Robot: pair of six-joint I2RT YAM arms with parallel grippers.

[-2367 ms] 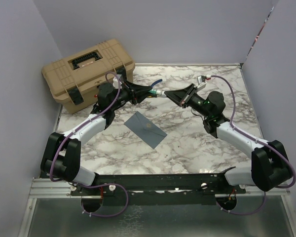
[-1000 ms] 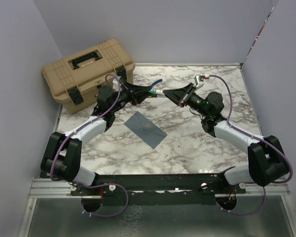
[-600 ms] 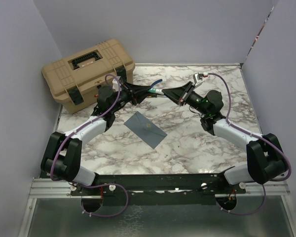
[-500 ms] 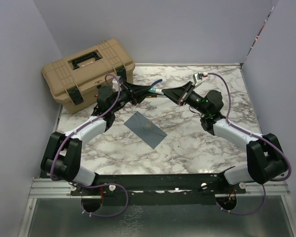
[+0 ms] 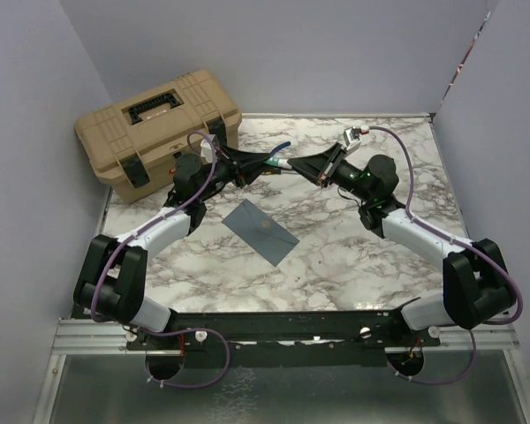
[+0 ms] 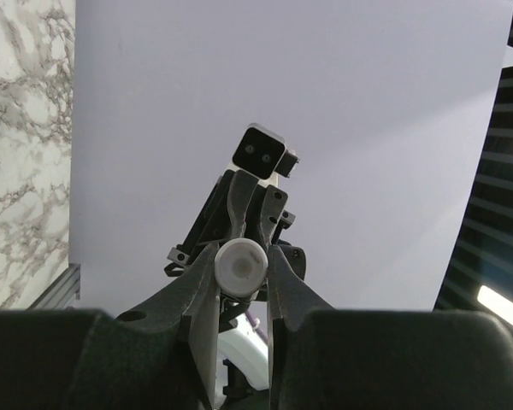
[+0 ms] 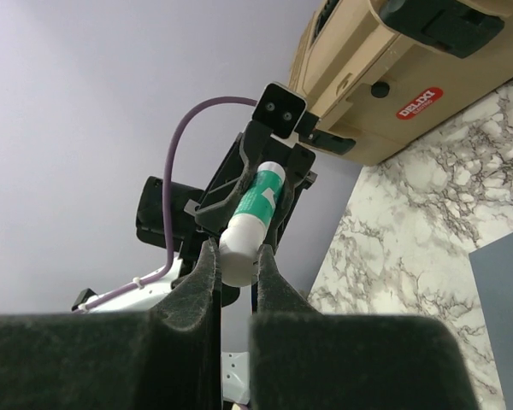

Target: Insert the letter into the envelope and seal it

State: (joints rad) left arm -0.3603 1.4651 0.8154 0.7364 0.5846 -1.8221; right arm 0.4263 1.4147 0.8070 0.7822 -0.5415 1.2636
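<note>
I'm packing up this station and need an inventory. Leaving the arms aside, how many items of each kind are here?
envelope: 1
toolbox: 1
glue stick: 1
blue-handled tool: 1
Total: 4

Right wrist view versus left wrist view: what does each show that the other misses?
Right wrist only: the green label on the tube, the toolbox and a corner of the envelope. Left wrist only: the tube's round white end, head-on. Both: the marble table, the wall, and the left gripper and right gripper shut on the tube from opposite ends.
</note>
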